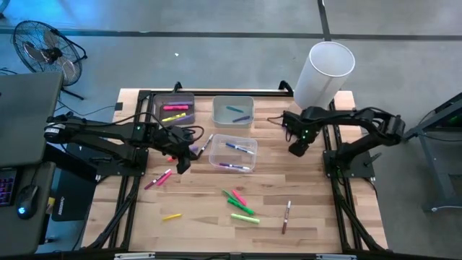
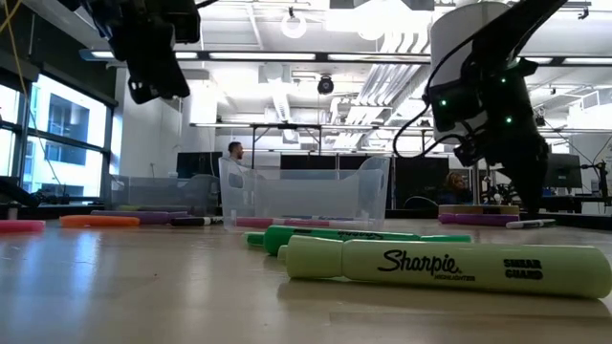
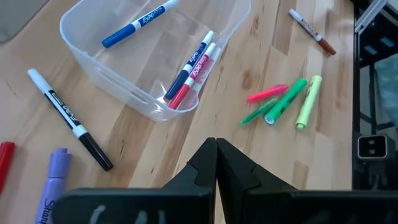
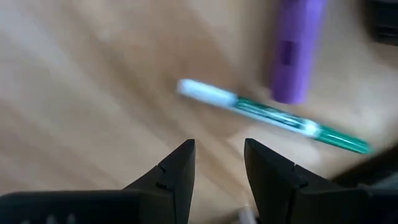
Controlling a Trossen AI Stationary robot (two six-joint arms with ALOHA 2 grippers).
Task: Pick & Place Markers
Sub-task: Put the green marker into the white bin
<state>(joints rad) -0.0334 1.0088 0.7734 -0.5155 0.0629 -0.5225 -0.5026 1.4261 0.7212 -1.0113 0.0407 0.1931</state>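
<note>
Right now the right gripper [image 4: 217,165] hovers low over the counter [image 1: 317,217] with its jaws parted and nothing between them, looking down on a green-and-white marker [image 4: 273,117] that lies just beside a purple marker [image 4: 295,50]. In the high view this gripper [image 1: 297,148] sits at about two o'clock from the counter's middle, well apart from the bins. The step in hand looks like the approach to a pick: the next move calls for centring the open jaws across the green-and-white barrel and descending without catching the purple one next to it.

The left gripper [image 3: 216,163] is closed and empty, held above the counter at about nine o'clock of the clear bin [image 3: 93,62], which already holds a few markers. A black-capped marker [image 3: 68,118] and another purple one lie near it, and a loose cluster of pink, green and yellow markers [image 1: 242,206] waits at six o'clock of that bin. A brown-tipped marker [image 1: 286,217] lies alone at five o'clock.

Much of the task remains, judging by how many markers are still loose. Open room is good toward the near edge; around the right gripper the white cylinder [image 1: 323,72] at twelve o'clock and the frame rail crowd any lift toward the far edge.
</note>
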